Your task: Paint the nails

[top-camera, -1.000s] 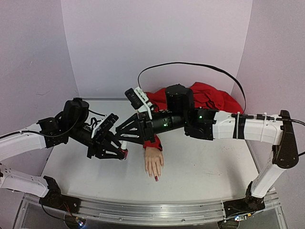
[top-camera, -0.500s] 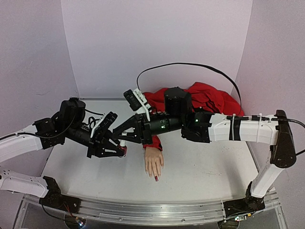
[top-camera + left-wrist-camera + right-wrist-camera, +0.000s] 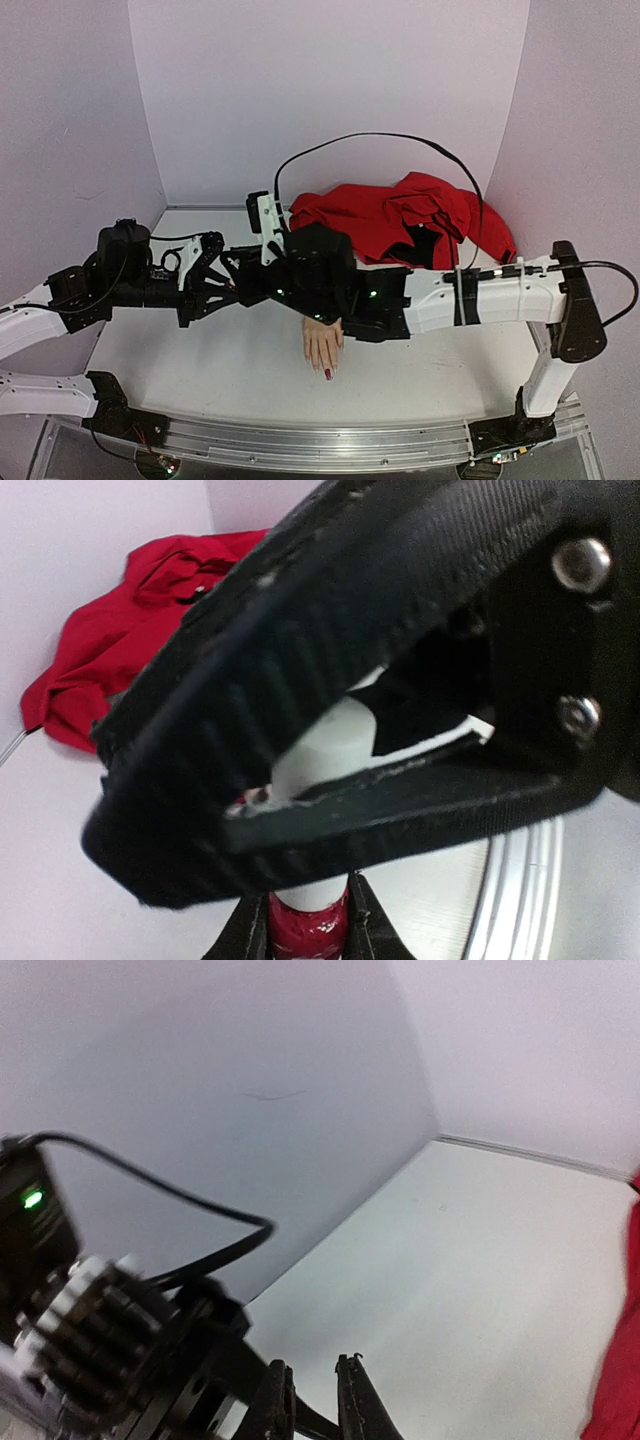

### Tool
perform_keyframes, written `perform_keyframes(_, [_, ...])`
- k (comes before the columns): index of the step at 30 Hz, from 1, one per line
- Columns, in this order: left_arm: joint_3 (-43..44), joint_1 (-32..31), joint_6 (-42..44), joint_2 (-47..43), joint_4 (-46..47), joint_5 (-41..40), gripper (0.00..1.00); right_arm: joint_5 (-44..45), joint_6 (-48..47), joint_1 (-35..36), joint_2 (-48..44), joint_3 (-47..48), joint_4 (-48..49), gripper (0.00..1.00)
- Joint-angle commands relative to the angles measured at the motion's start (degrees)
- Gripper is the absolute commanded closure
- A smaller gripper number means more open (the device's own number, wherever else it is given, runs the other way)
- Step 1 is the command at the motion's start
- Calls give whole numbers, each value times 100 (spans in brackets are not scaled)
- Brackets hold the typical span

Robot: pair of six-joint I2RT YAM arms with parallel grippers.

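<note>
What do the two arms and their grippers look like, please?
Both arms have white links with black joints. The right arm carries green lights, white ties and a looping black cable; the left arm has black wiring too. The left gripper and right gripper have slim black fingers.

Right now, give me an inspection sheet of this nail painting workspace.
Surface: white table, no spills seen.
Job's things: mannequin hand lies palm down at centre front. One nail is dark red; the others are too small to judge. The polish bottle is left of the hand.
Clutter: red cloth heaped at the back.
End effectors: left end effector shut on the polish bottle; right end effector open near its white cap.
Cables: black cable arcs over the red cloth.
Surroundings: pale lilac walls; metal rail at near edge.
</note>
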Motion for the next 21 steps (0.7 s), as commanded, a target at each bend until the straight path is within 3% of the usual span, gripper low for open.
perform_keyframes(1, [183, 97, -1, -109, 1162, -1560, 100, 2472, 1333, 795, 1000, 1391, -1248, 100])
perform_keyframes(5, [163, 97, -11, -120, 1163, -1614, 100, 2830, 1574, 935, 1586, 2391, -1567, 100])
perform_keyframes(10, [165, 95, 26, -121, 1161, -1599, 100, 2857, 1272, 913, 1431, 2502, -1607, 100])
perform_keyframes(13, [187, 97, 26, -75, 1162, -1631, 100, 2558, 906, 761, 1030, 2162, -1516, 76])
perform_keyframes(17, [213, 97, 25, 64, 1136, -1721, 100, 2122, 304, 548, 245, 1446, -1437, 51])
perform_keyframes(21, [268, 93, -76, 215, 1058, -1708, 100, 1091, 91, 196, -816, 471, -1412, 11])
